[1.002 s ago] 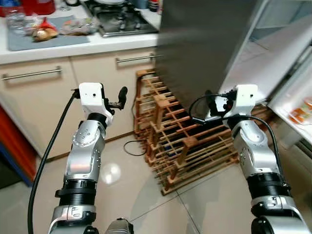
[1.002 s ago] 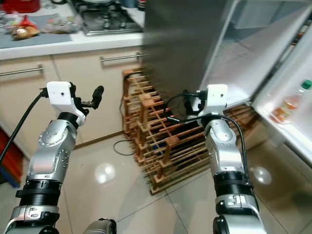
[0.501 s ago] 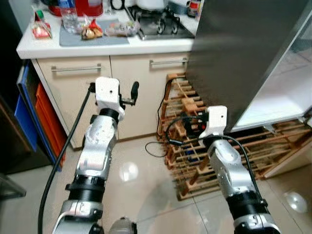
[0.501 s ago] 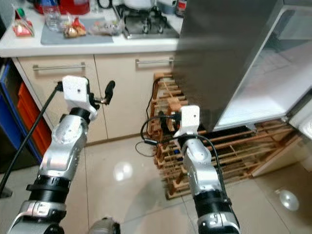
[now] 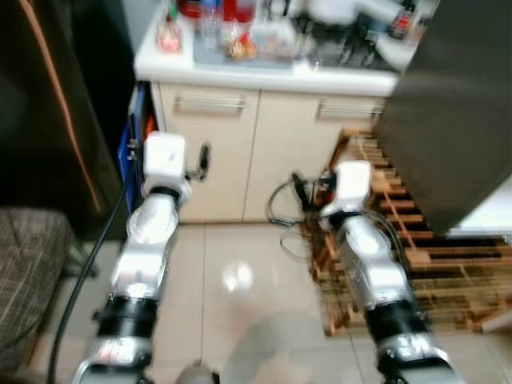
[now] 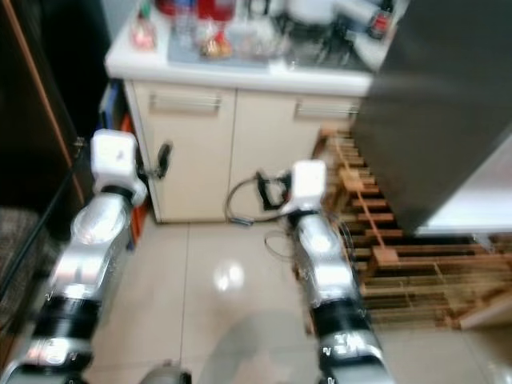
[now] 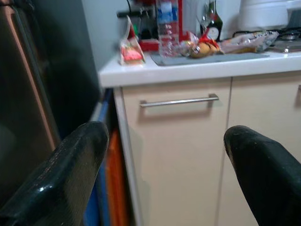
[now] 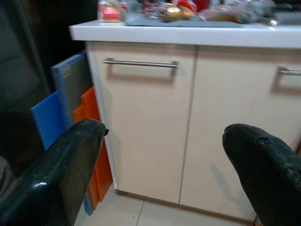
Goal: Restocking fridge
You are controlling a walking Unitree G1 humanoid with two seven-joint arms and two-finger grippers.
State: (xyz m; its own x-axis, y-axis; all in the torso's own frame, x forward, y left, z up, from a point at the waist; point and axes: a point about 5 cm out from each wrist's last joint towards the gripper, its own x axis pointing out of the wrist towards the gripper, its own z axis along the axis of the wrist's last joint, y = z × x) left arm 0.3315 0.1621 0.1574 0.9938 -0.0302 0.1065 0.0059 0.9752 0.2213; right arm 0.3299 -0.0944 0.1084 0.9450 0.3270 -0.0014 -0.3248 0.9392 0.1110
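Both claws released, empty: left claw [image 7: 164, 174]; right claw [image 8: 164, 174]; facing cabinet doors [image 8: 146, 122].

Domestic kitchen: cream base cabinets with steel bar handles [image 7: 178, 100], cluttered white countertop [image 7: 188, 70], wooden wine rack [image 5: 416, 264], glossy tiled floor [image 5: 240, 320].

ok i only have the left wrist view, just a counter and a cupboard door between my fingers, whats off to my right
Observer: A wooden wine rack stands on the floor, right of the cupboards.
Operator: and the fridge
Observer: Its dark side rises above that rack, at the right of the head views.
Operator: is the right gripper holding anything
Observer: No. The right gripper is open and empty, facing a cupboard door.
Operator: anything on my left
Observer: A checked fabric seat sits low at the left.
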